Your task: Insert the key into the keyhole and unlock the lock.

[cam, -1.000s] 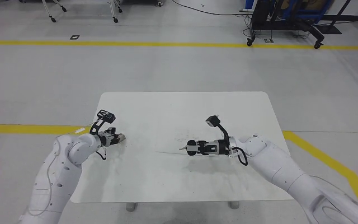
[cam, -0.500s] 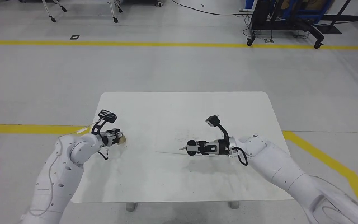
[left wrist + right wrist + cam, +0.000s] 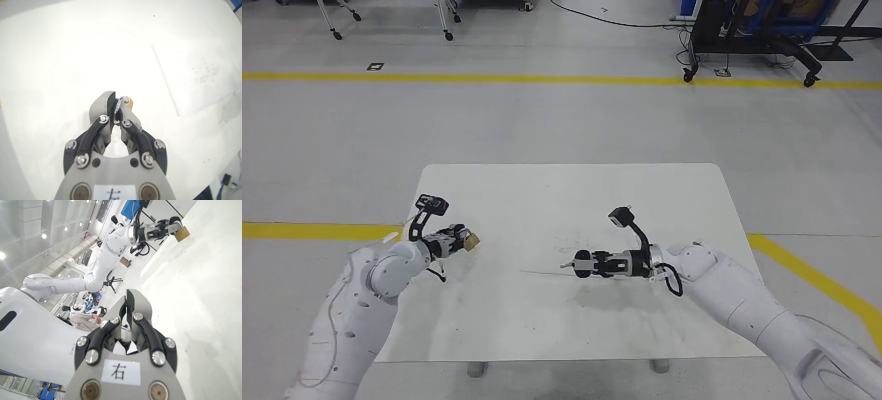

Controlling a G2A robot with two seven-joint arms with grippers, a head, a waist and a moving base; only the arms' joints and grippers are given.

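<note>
The white table [image 3: 642, 190] carries a thin white strip [image 3: 542, 272] and dark specks [image 3: 567, 246].

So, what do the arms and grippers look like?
Left arm and right arm: smooth white shells, black wrist cables. Left gripper and right gripper: grey bodies, black linkage bars, silver screws, black finger pads, a white label with one black character.

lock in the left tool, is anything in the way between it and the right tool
Nothing visible. The left tool is shut on the lock; the right tool, shut on the key, faces it across open air. Only a thin pale line lies flat on the table between them.
</note>
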